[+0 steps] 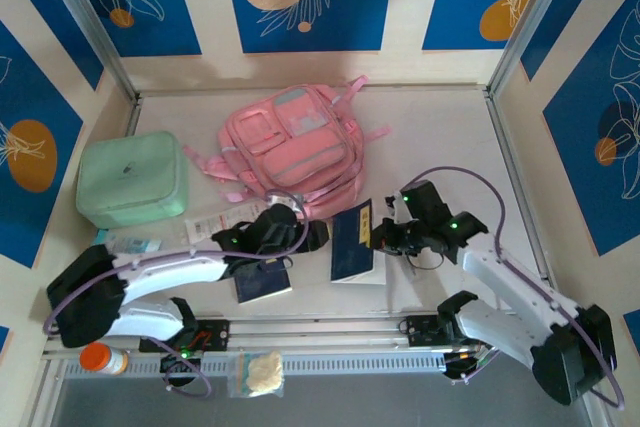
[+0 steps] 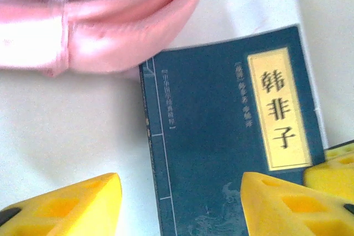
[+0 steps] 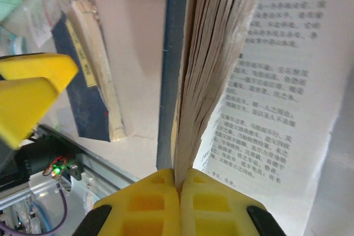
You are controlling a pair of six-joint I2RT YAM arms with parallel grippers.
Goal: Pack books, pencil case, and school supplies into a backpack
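- The right hand [image 3: 180, 183] is clenched on the fore-edge of a navy book [image 3: 166, 81]. Its two yellow fingers [image 3: 210, 203] are pressed together on the fanned leaves, with the dark cover on one side and an open page of printed text on the other.
- From above, that navy book [image 1: 350, 247] lies on the bench [image 1: 440, 147] just in front of the backpack [image 1: 295, 137]. The right hand [image 1: 385, 237] is at its right edge.
- The left hand [image 2: 180, 192] is released, its yellow fingers [image 2: 83, 203] spread wide. One tip sits over bare bench and the other over the lower corner of the navy book [image 2: 221, 136], whose pale title label faces up.
- The pink backpack [image 2: 110, 31] lies just beyond the book's top corner in the left wrist view. From overhead it lies flat at mid-bench with its pockets up.
- In the top view, the left hand [image 1: 305, 235] reaches in beside the backpack's near edge.
- A second navy book [image 1: 263, 284] lies closed on the bench under the left arm, near the front rail. The right wrist camera catches it [image 3: 83, 98] beside a left-hand finger [image 3: 27, 92].
- The pale translucent pencil case [image 1: 135, 241] lies flat at the left, just in front of the mint-green case [image 1: 132, 179].
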